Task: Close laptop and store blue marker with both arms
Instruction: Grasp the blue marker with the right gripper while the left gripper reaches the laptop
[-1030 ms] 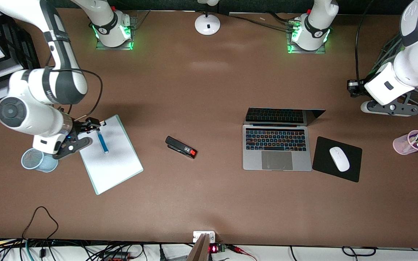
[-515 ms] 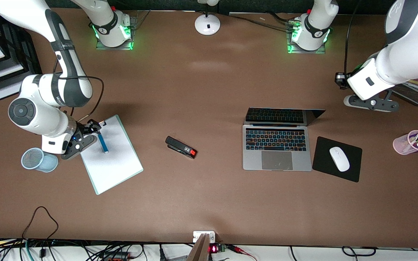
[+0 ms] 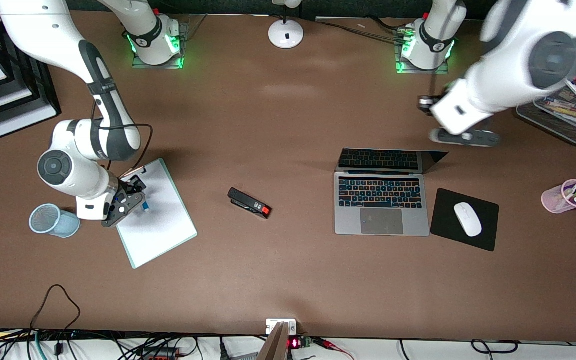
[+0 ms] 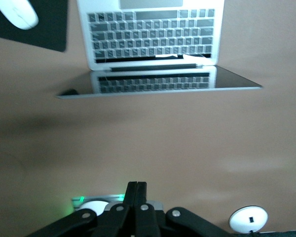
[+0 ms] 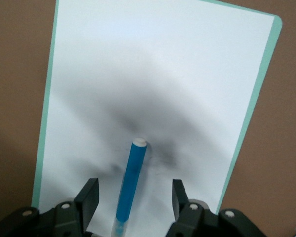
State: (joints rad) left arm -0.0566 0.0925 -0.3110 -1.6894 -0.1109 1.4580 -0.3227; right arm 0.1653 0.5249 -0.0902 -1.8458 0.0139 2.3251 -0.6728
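The laptop (image 3: 382,207) stands open on the table, its screen (image 3: 388,160) leaning toward the robot bases; it also shows in the left wrist view (image 4: 153,44). My left gripper (image 3: 463,136) is shut and empty in the left wrist view (image 4: 136,190), up over the table beside the screen's edge. The blue marker (image 5: 130,182) lies on a white board (image 5: 163,74). My right gripper (image 5: 133,197) is open, one finger on each side of the marker and not touching it. In the front view the right gripper (image 3: 128,197) hides most of the marker (image 3: 146,207).
A black stapler (image 3: 249,203) lies mid-table. A blue mesh cup (image 3: 50,220) stands beside the right gripper. A white mouse (image 3: 467,219) sits on a black pad (image 3: 443,227). A pink pen cup (image 3: 565,196), a marker tray (image 3: 563,117) and a lamp base (image 3: 286,34) stand around.
The right gripper has come down toward the board and now straddles the marker. The left arm has swung from the marker tray toward the laptop's screen.
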